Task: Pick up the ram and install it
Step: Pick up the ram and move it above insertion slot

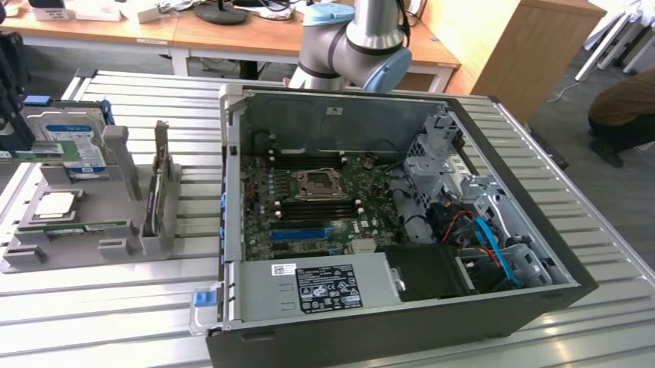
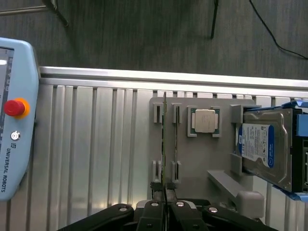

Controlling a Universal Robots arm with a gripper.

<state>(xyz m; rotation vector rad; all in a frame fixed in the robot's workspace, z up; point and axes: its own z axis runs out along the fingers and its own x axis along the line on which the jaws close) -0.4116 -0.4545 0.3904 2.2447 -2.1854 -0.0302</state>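
In the wrist view my gripper is shut on the ram, a thin green stick seen edge-on above the grey parts holder. In the exterior view the gripper is at the far left edge, with the ram held level over the holder. A second green stick stands in the holder's slot beside the held one and also lies low in the holder. The open computer case lies to the exterior view's right, its motherboard exposed.
The holder also carries a hard drive, a processor chip and an upright dark expansion card. A teach pendant with a red button lies on the slatted table. A seated person is at the far right.
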